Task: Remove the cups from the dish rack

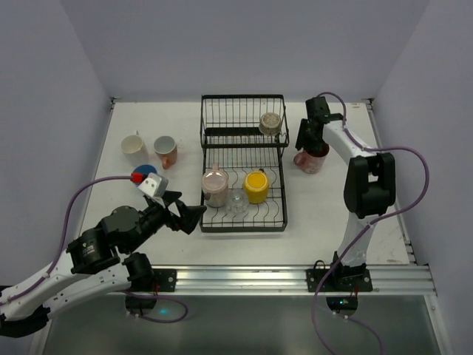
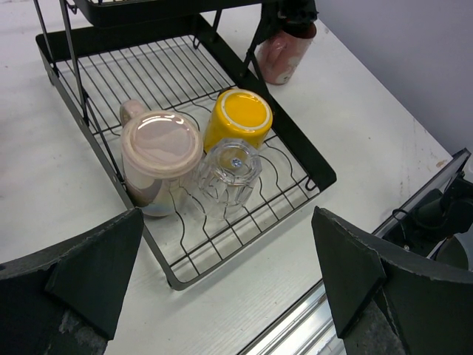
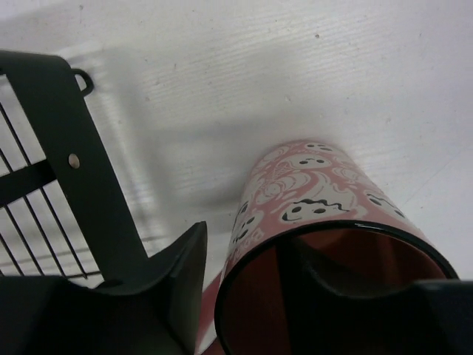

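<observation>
My left end effector (image 1: 186, 214) hangs wide open by the dish rack (image 1: 244, 229), toward the near edge of the surface (image 1: 148, 118). My right end effector (image 1: 310, 148) straddles the rim of the pink patterned cup (image 3: 310, 185), between rack and right edge; whether it grips, I cannot tell.

Robot lab test cell, plain lilac walls (image 1: 222, 44), white table (image 1: 310, 211), aluminium mounting rail (image 1: 244, 279)

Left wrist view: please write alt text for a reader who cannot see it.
The open left gripper faces a black wire dish rack whose lower tier holds a pink mug, a yellow cup and a clear glass, close together.
</observation>
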Robot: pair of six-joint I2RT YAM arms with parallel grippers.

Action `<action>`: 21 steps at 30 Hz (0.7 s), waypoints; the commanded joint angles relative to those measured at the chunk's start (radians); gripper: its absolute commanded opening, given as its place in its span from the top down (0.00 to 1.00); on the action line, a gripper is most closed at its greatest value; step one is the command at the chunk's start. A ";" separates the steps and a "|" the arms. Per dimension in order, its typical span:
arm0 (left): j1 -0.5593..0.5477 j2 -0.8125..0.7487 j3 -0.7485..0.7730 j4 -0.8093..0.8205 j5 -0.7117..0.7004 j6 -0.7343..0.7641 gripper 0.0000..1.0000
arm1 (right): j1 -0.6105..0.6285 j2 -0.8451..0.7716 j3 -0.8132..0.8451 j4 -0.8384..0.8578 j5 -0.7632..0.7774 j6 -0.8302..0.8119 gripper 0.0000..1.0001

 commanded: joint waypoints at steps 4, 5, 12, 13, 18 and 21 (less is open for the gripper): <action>-0.001 -0.011 -0.005 -0.003 -0.006 0.024 0.00 | -0.002 -0.152 0.021 0.045 0.036 -0.014 0.40; -0.001 -0.011 -0.005 -0.003 -0.006 0.026 0.00 | -0.002 -0.171 0.023 0.045 0.038 -0.015 0.34; -0.001 -0.017 -0.005 -0.003 -0.009 0.024 0.00 | 0.014 -0.430 0.023 0.091 0.041 -0.026 0.31; -0.001 -0.016 -0.005 -0.003 -0.009 0.024 0.00 | 0.027 -0.471 0.008 0.106 0.027 -0.037 0.35; 0.000 -0.010 -0.003 -0.002 -0.009 0.029 0.00 | 0.209 -0.554 0.138 -0.009 0.101 -0.135 0.54; 0.002 -0.011 -0.003 -0.002 -0.011 0.029 0.00 | 0.326 -0.458 0.313 -0.163 0.213 -0.184 0.54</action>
